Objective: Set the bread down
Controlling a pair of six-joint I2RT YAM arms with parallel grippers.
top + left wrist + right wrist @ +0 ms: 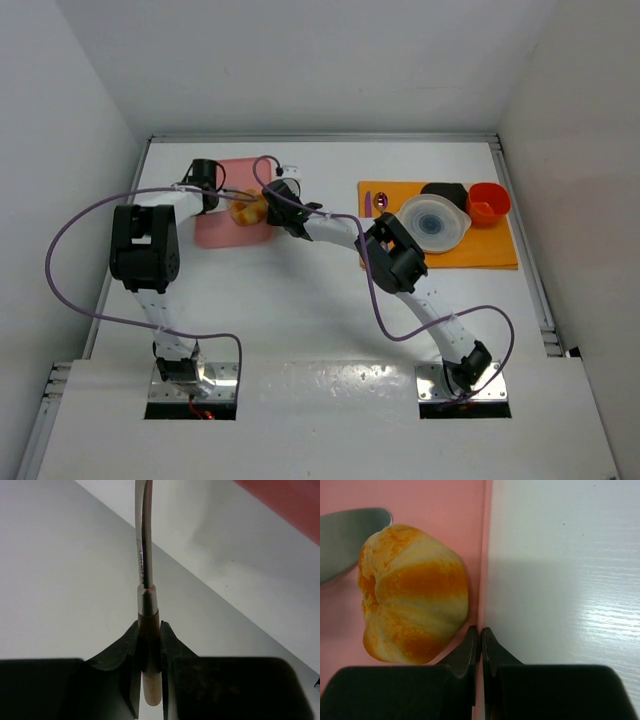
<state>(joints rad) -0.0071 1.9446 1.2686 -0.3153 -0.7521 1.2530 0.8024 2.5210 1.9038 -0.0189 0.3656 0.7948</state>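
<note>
We see the bread (412, 595) lying on a pink board (445, 505) close to the board's right edge, its pale and orange-brown ridged crust turned up to the right wrist camera. The right fingers (465, 652) are pressed together with nothing visible between them. Their tips sit just beside the bun, over the line where the board meets the white worktop (560, 580).

The left fingers (125, 650) are clamped on the wooden handle of a knife (142, 555), which we see edge-on with its metal blade pointing away from the camera. In the right wrist view the blade tip comes in from the upper left and reaches the bun's far side; we cannot tell whether it touches.

From above, both arms meet over the board at the back left. Well apart on the right lies an orange mat (490, 250) carrying a white bowl (435, 222), an orange cup (488, 203) and a purple spoon (368, 203).
</note>
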